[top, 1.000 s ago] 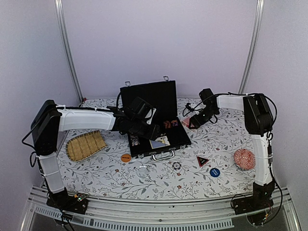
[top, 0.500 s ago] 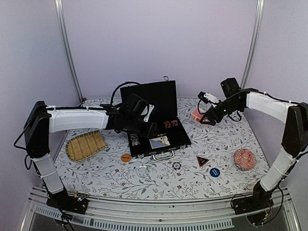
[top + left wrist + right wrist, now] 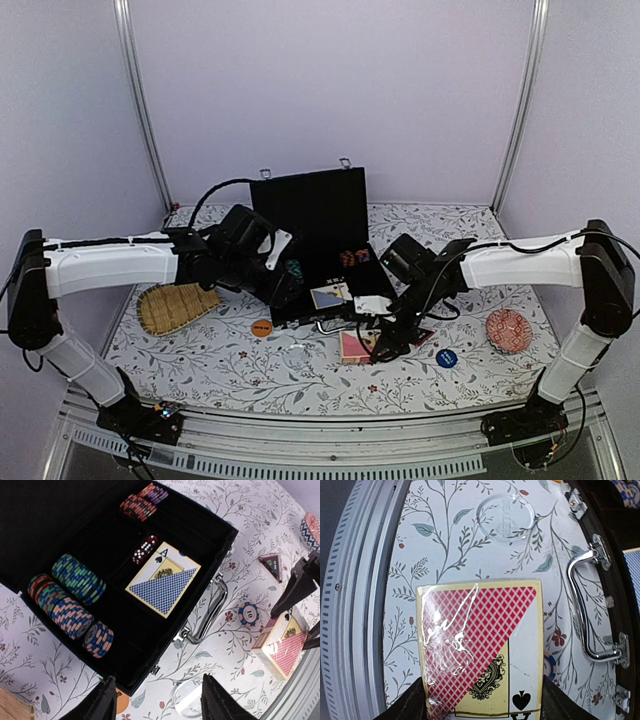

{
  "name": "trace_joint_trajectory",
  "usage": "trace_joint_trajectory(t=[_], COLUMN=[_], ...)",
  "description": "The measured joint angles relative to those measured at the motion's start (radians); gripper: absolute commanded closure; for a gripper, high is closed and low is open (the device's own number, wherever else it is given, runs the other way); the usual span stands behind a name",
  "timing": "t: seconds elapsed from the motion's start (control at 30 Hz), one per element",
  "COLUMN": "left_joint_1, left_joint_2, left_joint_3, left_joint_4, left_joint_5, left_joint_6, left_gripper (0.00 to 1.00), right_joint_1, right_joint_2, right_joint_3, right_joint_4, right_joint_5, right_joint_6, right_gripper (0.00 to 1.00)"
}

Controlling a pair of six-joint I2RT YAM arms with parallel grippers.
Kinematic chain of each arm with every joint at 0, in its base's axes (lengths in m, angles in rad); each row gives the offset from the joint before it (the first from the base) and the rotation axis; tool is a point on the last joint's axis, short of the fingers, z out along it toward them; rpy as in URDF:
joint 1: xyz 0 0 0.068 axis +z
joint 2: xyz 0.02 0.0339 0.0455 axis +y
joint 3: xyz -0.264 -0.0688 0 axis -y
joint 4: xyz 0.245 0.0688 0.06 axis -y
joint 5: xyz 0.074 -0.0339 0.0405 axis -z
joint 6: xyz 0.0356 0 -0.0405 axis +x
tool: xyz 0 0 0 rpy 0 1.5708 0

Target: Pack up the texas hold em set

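The right gripper (image 3: pixel 485 702) is clasping a glossy, plastic-wrapped red card deck (image 3: pixel 480 640); the left gripper (image 3: pixel 160 700) is hanging open-fingered over the black rectangular case (image 3: pixel 115 645).

**Both arms reach inward: one pincer gaping, one gripping**

The left arm (image 3: pixel 110 265) stretches out to its right, low and nearly level, with the wrist tipped downward. The left pincer (image 3: pixel 157 680) has its fingers spread wide with nothing between them. The right arm (image 3: pixel 520 262) reaches to its left, wrist bent down. The right pincer (image 3: pixel 482 686) clamps a red card deck (image 3: pixel 475 630) between its fingers.
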Motion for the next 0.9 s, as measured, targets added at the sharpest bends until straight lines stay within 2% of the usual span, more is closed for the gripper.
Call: trace_joint_trajectory(t=[0.33,0.63,0.77,0.8,0.83,0.87,0.9], left_joint_1=[0.0,0.0,0.0,-0.001,-0.001,-0.003,-0.007], left_joint_2=[-0.143,-0.214,-0.217,-0.217,-0.217,-0.216,-0.214], left_joint_3=[-0.12,-0.154,-0.167,-0.171,-0.174,-0.179,-0.182], left_joint_4=[-0.007,-0.004,-0.002,0.0,0.002,0.006,0.008], left_joint_5=[-0.034,-0.044,-0.037,-0.031,-0.025,-0.018,-0.007], left_joint_6=[-0.039,-0.046,-0.056,-0.056,-0.056,-0.056,-0.054], left_gripper=[0.39,0.39,0.39,0.39,0.39,0.38,0.36], right_joint_1=[0.122,0.137,0.137,0.137,0.138,0.138,0.138], right_joint_2=[0.189,0.254,0.263,0.263,0.263,0.263,0.263], right_joint_3=[0.132,0.158,0.158,0.158,0.158,0.158,0.158], right_joint_4=[0.002,0.022,0.024,0.026,0.031,0.036,0.039], right_joint_5=[0.002,0.021,0.03,0.031,0.031,0.032,0.032], right_joint_6=[-0.026,-0.026,-0.023,-0.023,-0.021,-0.019,-0.016], right_gripper=[0.32,0.3,0.25,0.24,0.16,0.01,0.01])
